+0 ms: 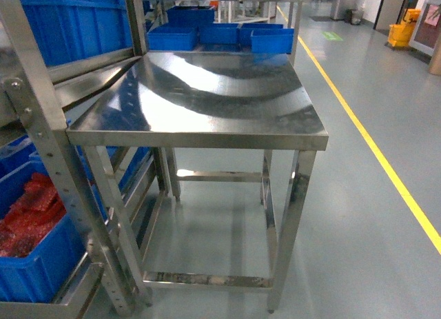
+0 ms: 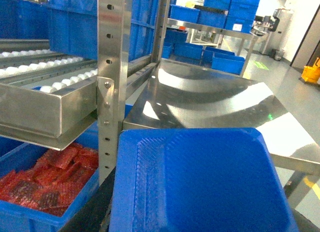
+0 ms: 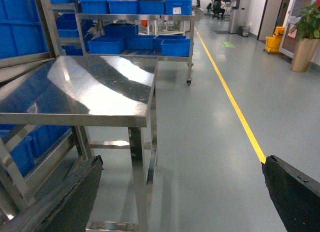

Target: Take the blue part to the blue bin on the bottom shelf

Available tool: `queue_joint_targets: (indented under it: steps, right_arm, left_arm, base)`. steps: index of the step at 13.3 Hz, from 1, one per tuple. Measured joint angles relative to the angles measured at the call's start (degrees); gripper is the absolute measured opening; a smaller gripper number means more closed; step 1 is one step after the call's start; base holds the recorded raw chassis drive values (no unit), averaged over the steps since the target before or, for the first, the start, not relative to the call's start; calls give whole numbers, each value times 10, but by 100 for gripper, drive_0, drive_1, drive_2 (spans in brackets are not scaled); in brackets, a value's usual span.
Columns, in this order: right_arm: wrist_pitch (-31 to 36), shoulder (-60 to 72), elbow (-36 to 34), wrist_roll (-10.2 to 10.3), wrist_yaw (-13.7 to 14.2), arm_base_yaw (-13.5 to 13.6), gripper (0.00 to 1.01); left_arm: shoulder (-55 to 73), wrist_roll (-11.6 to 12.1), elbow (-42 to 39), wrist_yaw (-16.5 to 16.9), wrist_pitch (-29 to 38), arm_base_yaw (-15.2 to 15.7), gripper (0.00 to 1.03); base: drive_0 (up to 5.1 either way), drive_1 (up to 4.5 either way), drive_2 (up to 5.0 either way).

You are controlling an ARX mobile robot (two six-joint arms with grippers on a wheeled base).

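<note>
Blue part filling the foreground of the left wrist view, beside the rack post.
Blue bin of red pieces lower left; left fingers unseen, most likely closed on the blue part; right gripper fingers spread wide, empty.

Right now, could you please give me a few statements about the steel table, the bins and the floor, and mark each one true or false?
1. The steel table has nothing on its top. True.
2. The blue bin low in the rack holds red parts. True.
3. The floor line to the right of the table is white. False: it is yellow.
4. In the left wrist view, a blue tray fills the foreground. True.
5. The right gripper is shut on a part. False: its black fingers stand wide apart with only floor between.
6. The roller track has black rollers. False: they are white.
</note>
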Motion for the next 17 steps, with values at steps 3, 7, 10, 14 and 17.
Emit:
queue_joint_targets:
  steps: [3,7,10,14,17]
  right_arm:
    - [-2,0,0,0,0,0,98]
    - [0,0,0,0,1,0,98]
    - [0,0,0,0,0,0,98]
    - [-1,0,0,0,0,0,98]
    - [-2,0,0,0,0,0,98]
  left_arm:
    - [3,0,0,0,0,0,43]
    - [2,0,0,0,0,0,43]
    - [2,0,0,0,0,0,43]
    - [1,0,0,0,0,0,43]
    - [1,0,0,0,-1,0,43]
  base:
    - [0,0,0]
    - [-223,113,113]
    - [-487,259,259]
    - [-495,250,250]
    - [-500,245,245]
